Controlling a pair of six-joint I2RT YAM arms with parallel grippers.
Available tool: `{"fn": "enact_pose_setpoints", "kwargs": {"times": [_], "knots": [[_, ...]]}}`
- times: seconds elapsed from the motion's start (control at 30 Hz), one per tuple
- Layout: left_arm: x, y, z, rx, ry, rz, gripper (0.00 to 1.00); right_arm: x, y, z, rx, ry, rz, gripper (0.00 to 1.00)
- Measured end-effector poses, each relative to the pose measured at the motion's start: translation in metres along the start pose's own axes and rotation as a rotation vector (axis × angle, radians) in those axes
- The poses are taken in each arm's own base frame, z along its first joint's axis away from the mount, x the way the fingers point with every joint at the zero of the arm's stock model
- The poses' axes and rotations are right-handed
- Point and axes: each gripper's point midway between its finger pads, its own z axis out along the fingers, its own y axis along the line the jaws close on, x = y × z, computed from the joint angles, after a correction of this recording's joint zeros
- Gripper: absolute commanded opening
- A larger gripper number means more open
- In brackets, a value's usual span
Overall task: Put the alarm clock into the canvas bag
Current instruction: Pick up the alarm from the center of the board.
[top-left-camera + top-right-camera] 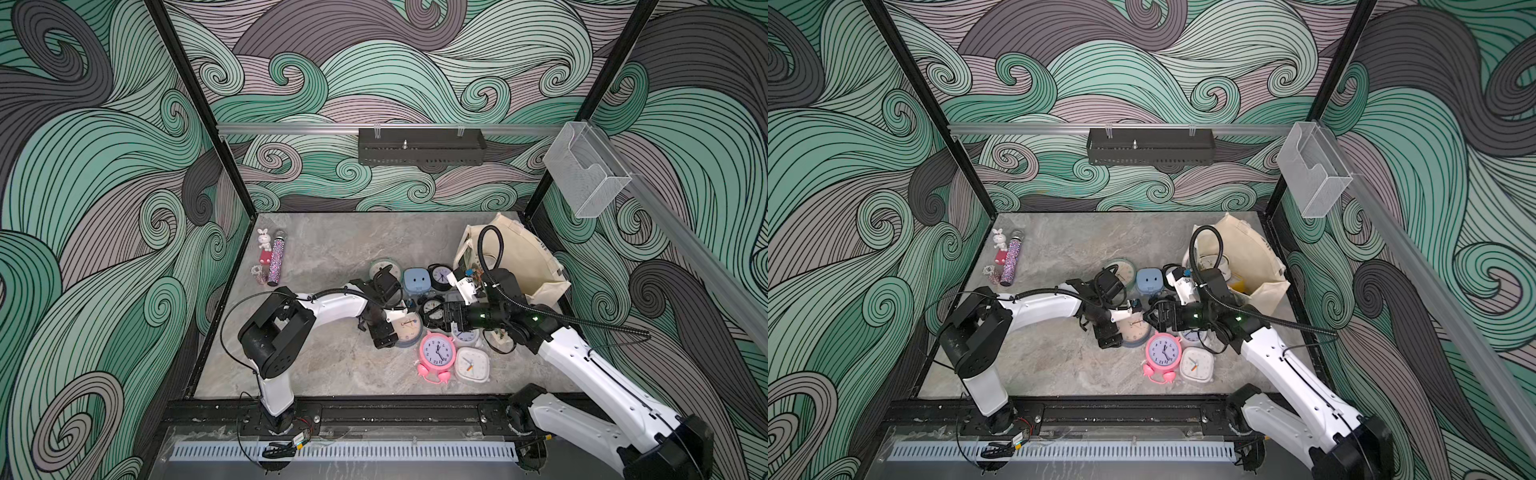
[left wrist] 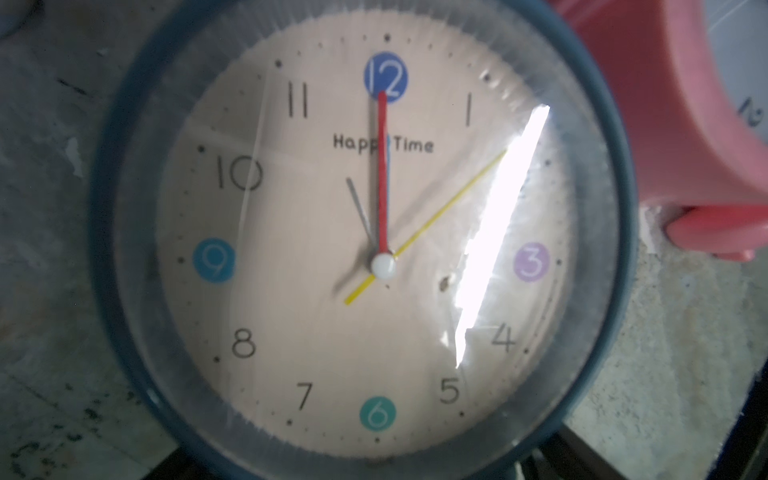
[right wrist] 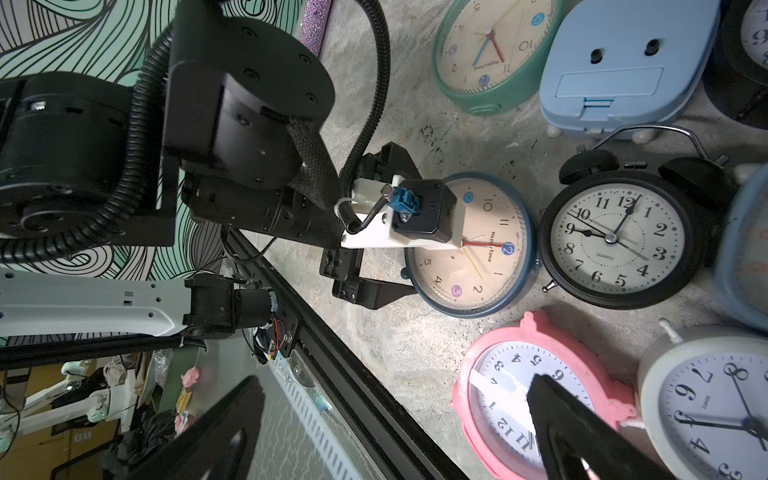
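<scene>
The left hand [image 3: 413,232] is low over the desk [image 1: 332,257] with its fingers spread wide, one on each side of the blue-rimmed alarm clock [image 2: 374,249]. The clock lies face up beneath it. One finger meets the clock's rim, the other stands just off it, and the clock is not lifted. The right hand [image 1: 436,316] hangs facing the left hand across this clock, also spread wide with nothing between its fingers. A black twin-bell clock [image 3: 619,241] lies under it, touching the blue-rimmed one on the side away from the left hand's palm. A pink clock [image 3: 536,399] lies near both hands. The canvas bag [image 1: 528,257] stands behind the right hand's wrist, mouth toward the clocks, well apart from the left hand.
</scene>
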Motion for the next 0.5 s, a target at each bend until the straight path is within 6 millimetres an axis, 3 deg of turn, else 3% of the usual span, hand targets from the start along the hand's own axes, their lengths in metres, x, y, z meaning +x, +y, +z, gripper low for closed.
{"fn": "enact_pose_setpoints", "kwargs": {"times": [0.5], "knots": [[-0.0034, -0.0025, 0.0034, 0.033, 0.008, -0.024, 0.73, -0.0008, -0.0006, -0.0011, 0.002, -0.005, -0.001, 1.00]]}}
